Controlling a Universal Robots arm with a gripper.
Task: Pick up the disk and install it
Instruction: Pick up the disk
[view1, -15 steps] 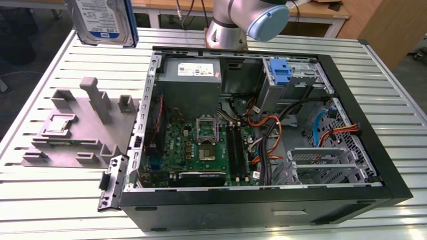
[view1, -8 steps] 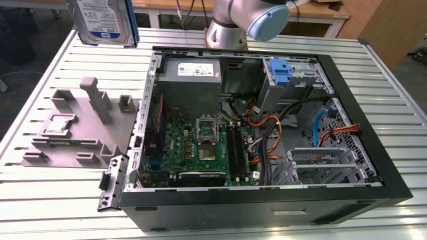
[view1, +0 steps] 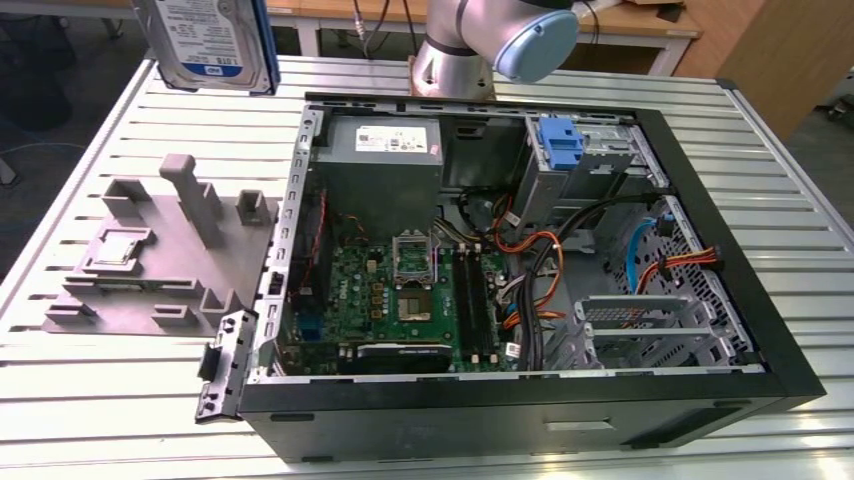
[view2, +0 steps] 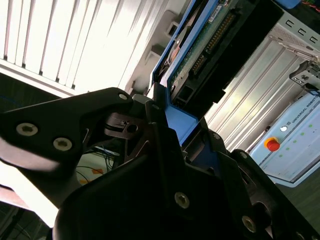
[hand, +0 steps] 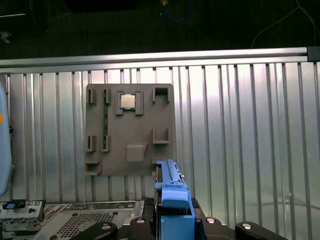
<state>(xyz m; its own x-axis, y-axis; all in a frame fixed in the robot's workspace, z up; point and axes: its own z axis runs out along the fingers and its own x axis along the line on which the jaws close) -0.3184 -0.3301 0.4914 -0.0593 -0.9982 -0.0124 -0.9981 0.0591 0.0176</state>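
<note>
My gripper (view2: 180, 127) is shut tight on the disk (view1: 203, 45). One jaw presses on each side of its blue bracket (hand: 172, 200), and the bracket fills the gap between them. The rest of the disk sticks out past my jaws, away from my wrist. In the second wrist view I can see its green board side (view2: 200, 50) running off from my jaws.

My arm (view1: 461, 50) stands just behind the open computer case (view1: 534, 250). I hold the disk up in the air, and my jaws point down at the slatted metal table (hand: 240, 125).

The disk hangs on its thin edge. Its long side runs straight out from my jaws toward the table. Its flat label face is turned to the exterior view.

Far below my jaws lies a grey holder tray (hand: 130, 130) with a chip (hand: 128, 101) in it. The case is lower down too, off to one side of my jaws.
</note>
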